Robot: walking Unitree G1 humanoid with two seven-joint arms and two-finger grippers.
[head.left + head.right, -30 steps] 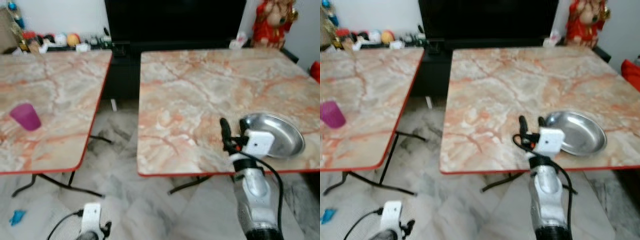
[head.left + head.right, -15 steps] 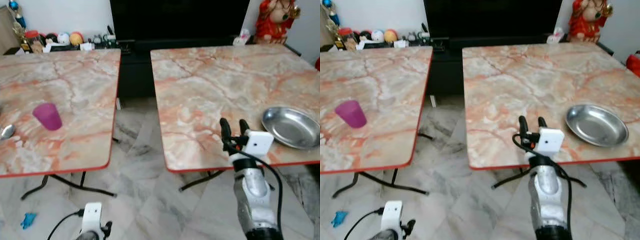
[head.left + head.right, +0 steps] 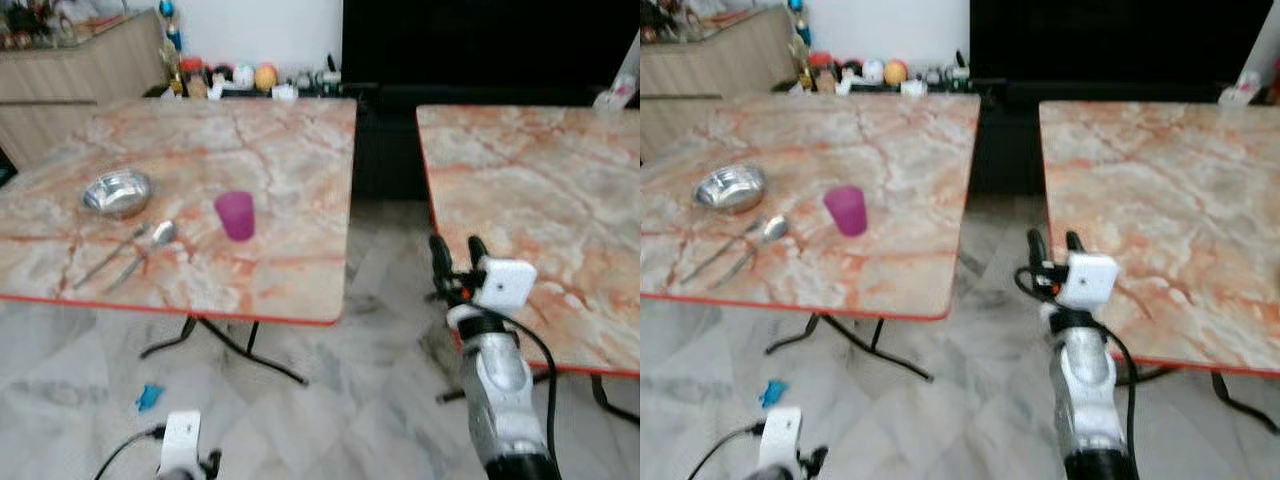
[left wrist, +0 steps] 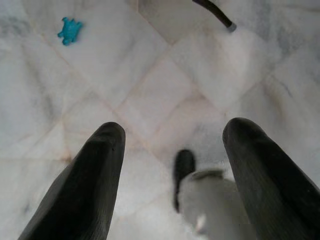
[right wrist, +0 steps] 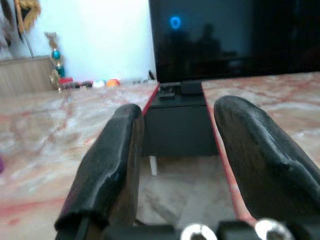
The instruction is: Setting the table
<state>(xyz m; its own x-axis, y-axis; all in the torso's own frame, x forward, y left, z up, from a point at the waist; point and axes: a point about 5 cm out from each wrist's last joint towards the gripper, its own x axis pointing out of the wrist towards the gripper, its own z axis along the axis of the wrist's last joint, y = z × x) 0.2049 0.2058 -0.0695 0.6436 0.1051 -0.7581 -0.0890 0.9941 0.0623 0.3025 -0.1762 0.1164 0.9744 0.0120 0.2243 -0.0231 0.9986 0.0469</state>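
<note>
Left table [image 3: 290,180] carries everything still to be moved: bowl [image 3: 117,191] farthest left, two utensils [image 3: 135,255] lying just beside it with long axes running diagonally toward the near edge, then cup [image 3: 236,215] nearest the gap between the tables. My right gripper [image 3: 452,266] is up, fingers apart and empty, over the near-left corner of the right table [image 3: 560,200], so all of it lies well to my left across the gap. Left gripper [image 4: 170,175] hangs low over the floor, also spread and empty; I judge the cup is the closest pick, on my left arm's side.
</note>
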